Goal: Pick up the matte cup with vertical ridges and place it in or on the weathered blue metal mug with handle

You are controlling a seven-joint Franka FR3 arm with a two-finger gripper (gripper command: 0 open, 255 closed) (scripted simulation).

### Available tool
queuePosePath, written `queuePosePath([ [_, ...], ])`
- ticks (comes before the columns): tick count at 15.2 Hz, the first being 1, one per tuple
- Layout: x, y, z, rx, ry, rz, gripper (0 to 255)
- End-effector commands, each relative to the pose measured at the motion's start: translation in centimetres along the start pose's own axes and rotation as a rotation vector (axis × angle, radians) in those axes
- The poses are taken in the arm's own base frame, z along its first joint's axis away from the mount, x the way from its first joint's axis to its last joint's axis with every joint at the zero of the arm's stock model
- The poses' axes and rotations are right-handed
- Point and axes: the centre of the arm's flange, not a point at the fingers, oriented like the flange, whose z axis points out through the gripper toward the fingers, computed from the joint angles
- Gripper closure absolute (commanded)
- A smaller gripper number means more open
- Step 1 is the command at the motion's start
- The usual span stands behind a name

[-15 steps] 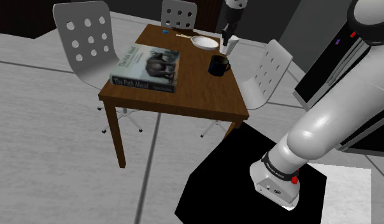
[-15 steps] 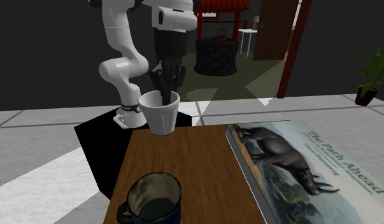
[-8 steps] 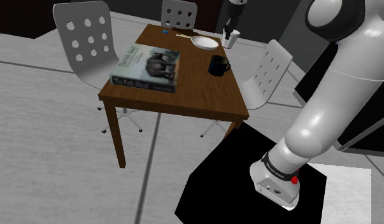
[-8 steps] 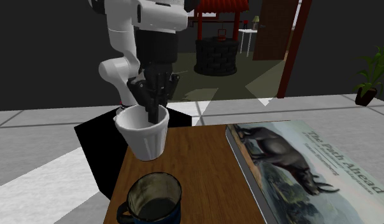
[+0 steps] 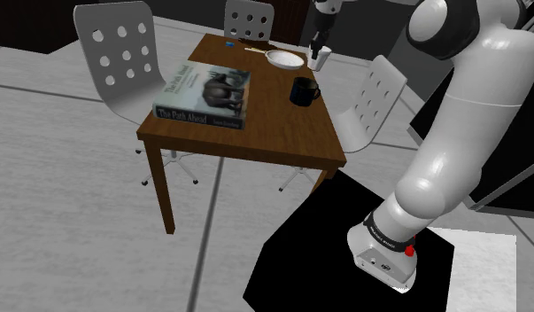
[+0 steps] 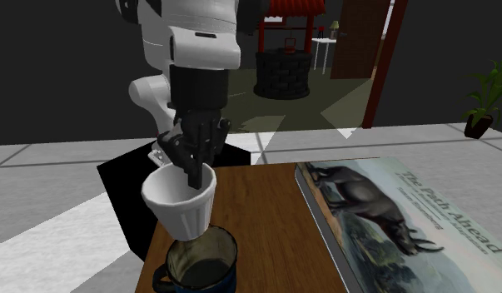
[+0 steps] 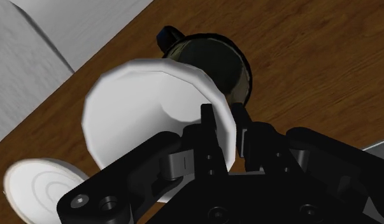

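White cup [image 6: 181, 200] partly covering dark mug [image 6: 203, 265]

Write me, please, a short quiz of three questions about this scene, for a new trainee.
1. True or false: the white cup stands upright on the wooden table.
2. What lies on the table at the second exterior view's right? A) a book B) a laptop C) a tray
3. How does the gripper grip the cup?

Key:
1. False: it hangs tilted in the gripper, close to the dark blue mug.
2. A: its cover reads "The Path Ahead".
3. By the wall at the rim, with one finger inside and one outside.
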Motion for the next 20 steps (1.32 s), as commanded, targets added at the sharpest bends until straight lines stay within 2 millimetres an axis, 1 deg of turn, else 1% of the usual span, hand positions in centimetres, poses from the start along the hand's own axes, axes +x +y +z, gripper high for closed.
queuePosePath([
  [1,0.1,-0.2,1.0,-0.001,0.001,0.000,255],
  [12,0.1,-1.1,6.6,-0.001,0.001,0.000,255],
  [20,0.2,-1.1,6.6,-0.001,0.001,0.000,255],
])
